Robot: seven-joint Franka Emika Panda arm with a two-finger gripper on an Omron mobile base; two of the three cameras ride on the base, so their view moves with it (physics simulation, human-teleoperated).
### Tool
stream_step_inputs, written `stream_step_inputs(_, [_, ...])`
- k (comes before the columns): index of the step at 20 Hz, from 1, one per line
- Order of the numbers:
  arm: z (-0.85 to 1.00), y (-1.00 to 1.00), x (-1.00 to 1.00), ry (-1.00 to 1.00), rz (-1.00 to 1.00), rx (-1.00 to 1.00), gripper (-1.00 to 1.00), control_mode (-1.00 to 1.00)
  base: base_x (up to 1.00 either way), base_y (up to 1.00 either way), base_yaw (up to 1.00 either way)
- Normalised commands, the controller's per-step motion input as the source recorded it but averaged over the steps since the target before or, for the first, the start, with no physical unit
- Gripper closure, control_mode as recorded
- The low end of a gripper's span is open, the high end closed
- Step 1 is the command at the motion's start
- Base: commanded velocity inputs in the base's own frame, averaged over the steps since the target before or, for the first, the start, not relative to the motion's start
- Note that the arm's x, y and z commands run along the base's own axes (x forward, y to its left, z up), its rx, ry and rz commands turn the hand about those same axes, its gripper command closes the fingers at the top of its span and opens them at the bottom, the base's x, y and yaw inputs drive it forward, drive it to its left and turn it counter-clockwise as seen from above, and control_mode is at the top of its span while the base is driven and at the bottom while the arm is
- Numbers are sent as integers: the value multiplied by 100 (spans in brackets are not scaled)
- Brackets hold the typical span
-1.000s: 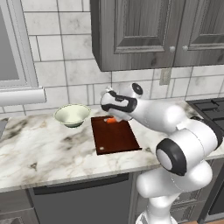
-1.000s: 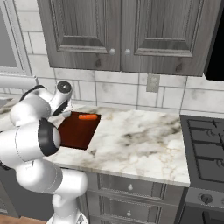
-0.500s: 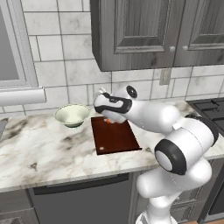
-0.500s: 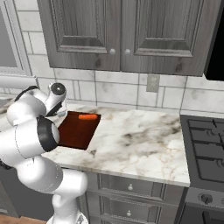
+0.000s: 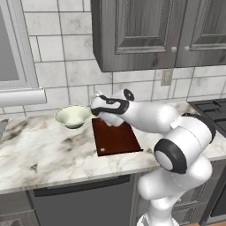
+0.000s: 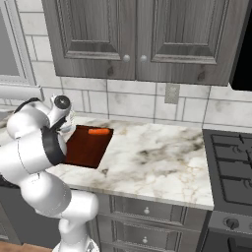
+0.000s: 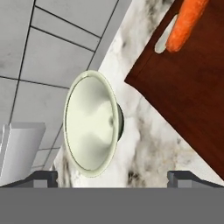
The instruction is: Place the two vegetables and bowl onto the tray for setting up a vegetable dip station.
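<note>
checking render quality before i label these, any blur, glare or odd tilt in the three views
Left base view: sharp, flat even light, soft shadow under the bowl. Right base view: equally crisp, no glare on the tray or the carrot. Hand view: rolled sideways, so the bowl looks tipped on edge; edges stay clean, with the open gripper at the bottom.

bowl: round pale greenish-white bowl (image 5: 72, 116) upright on the marble tabletop (image 5: 39, 154), near the tiled wall
tray: flat dark reddish-brown rectangular board (image 5: 115, 138), just right of the bowl, small pale spot at its near end
arm: white arm's hand above the tray's far end; pincer fingers hidden
</note>
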Motion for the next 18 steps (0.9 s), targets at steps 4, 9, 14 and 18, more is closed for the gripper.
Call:
stream_step_inputs(4, [-22, 19, 0, -2, 1, 0, -100, -100, 0, 0, 0])
stream_step_inputs(9, [-25, 9, 0, -2, 1, 0, -100, -100, 0, 0, 0])
stream_step_inputs(14, [-22, 2, 0, -1, 0, 0, -100, -100, 0, 0, 0])
stream_step_inputs(18, [-11, 4, 9, 0, 0, 0, -100, -100, 0, 0, 0])
